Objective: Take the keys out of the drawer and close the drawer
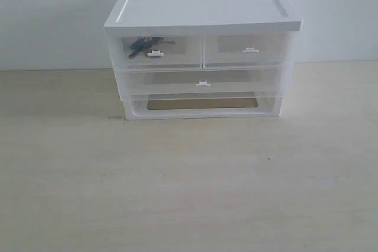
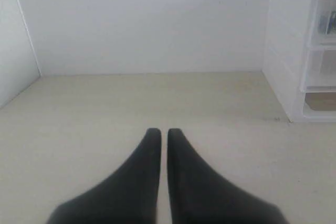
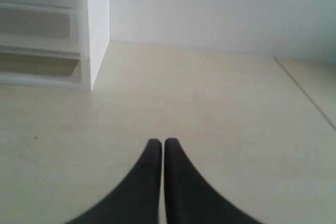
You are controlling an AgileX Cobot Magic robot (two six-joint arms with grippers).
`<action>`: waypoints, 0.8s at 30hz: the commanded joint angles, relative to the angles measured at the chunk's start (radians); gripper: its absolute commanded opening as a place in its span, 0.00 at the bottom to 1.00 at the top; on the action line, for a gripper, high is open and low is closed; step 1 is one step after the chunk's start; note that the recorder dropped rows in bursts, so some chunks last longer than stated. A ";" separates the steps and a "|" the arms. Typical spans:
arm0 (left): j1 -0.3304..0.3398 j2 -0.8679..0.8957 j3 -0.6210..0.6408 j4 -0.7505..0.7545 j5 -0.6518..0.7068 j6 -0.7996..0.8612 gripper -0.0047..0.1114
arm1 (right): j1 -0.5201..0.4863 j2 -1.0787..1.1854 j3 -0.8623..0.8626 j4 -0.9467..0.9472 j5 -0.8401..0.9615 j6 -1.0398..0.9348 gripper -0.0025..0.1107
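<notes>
A white plastic cabinet [image 1: 204, 10] stands at the back of the table. Its upper left half-width drawer [image 1: 177, 57] is pushed in, with a tiny white tab handle [image 1: 155, 54]. Through the translucent front the keys [image 1: 143, 44] show as a dark bunch with a blue fob. Neither arm appears in the exterior view. My left gripper [image 2: 164, 132] is shut and empty over bare table, well left of the cabinet [image 2: 286, 51]. My right gripper [image 3: 162, 142] is shut and empty, to the right of the cabinet [image 3: 97, 24].
The matching right half-width drawer [image 1: 245, 49] and the full-width drawer [image 1: 204, 82] below are closed. The lowest bay [image 1: 202, 104] is an open slot. A pale wooden table [image 1: 189, 181] stretches in front; a white wall stands behind.
</notes>
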 commanded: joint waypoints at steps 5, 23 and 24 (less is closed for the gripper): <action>0.001 -0.002 0.004 -0.043 -0.133 -0.038 0.08 | -0.001 -0.005 0.000 0.001 -0.335 -0.046 0.02; 0.001 0.017 -0.057 0.245 -0.771 -0.646 0.08 | -0.001 0.019 -0.102 -0.132 -0.915 0.452 0.02; 0.001 0.034 -0.076 0.283 -0.774 -0.671 0.08 | -0.001 0.039 -0.121 -0.146 -0.915 0.478 0.02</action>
